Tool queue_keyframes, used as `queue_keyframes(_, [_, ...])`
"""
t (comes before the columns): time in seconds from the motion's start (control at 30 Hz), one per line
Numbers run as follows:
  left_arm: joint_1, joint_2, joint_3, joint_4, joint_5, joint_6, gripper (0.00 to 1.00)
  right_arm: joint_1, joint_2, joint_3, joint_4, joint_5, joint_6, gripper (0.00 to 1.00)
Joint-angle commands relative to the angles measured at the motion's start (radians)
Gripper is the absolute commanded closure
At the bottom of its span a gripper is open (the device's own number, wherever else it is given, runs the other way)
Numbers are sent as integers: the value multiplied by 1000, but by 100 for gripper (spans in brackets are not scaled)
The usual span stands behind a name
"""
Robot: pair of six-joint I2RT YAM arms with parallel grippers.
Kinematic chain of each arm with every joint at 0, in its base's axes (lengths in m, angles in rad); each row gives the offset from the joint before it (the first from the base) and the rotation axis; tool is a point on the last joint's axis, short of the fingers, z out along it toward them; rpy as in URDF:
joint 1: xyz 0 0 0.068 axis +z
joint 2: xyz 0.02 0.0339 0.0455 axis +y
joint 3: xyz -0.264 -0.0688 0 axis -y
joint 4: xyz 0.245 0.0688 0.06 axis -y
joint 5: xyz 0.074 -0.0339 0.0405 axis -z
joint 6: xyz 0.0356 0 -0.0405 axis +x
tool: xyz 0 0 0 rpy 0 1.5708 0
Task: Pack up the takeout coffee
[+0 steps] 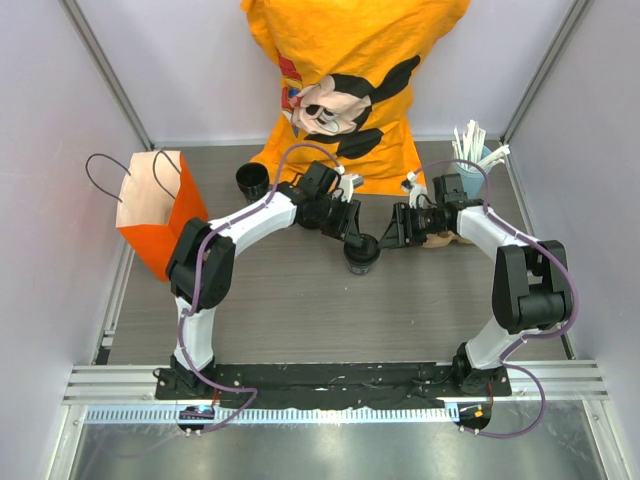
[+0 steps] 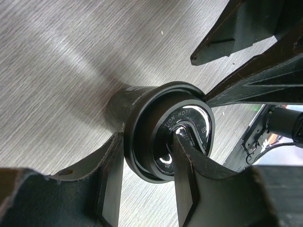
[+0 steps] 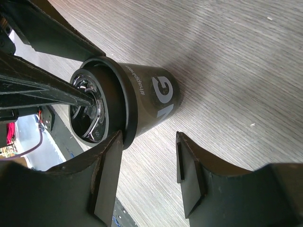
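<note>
Black base plate [image 1: 330,378]: flat, on ribbed aluminium rails, carrying both arm bases at the table's near edge.

Table [image 1: 300,310]: grey wood-grain laminate, matte with fine streaks. It is enclosed by pale, plain walls [image 1: 60,150] with metal corner posts.

Takeout coffee cup [image 3: 151,94]: upright at mid-table between the two end effectors. The body is a tapered black paper cup with white print on its side, only partly legible.

Lid [image 2: 142,113]: round black plastic with a raised rim. The glossy sunken centre carries embossed lettering ending "HOT!".

Left end effector [image 2: 147,142]: clenched on the lid's rim, one dark finger outside the rim and the other on the lid's top.

Right end effector [image 3: 150,137]: part shut, with bare table in the gap. One fingertip sits at the lid's rim; contact is unclear.

Tan object [image 1: 445,241]: mostly hidden beneath the right arm.

Orange paper bag [image 1: 150,210]: upright at the table's left edge, mouth open, with thin dark cord handles.

Open black cup [image 1: 252,182]: no lid, beyond the left arm.

Pale blue holder [image 1: 472,158]: holds white sticks, far right.

Orange cartoon-print cloth: draped at the far edge.
</note>
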Motion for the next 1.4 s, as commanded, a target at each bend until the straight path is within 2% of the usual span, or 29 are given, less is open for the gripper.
queue_keyframes(0.0, [4, 57, -65, -81, -230, 92, 100, 28, 4, 28, 20, 91, -17, 47])
queue_keyframes(0.93, [3, 17, -144, -38, -270, 115, 100, 187, 66, 11, -92, 389, -138, 48])
queue_keyframes(1.1, [3, 11, -151, -37, -275, 120, 100, 198, 33, 45, -113, 374, -150, 48])
queue_keyframes(1.37, [3, -1, -156, -25, -275, 120, 100, 160, -56, 180, -137, 300, -147, 41])
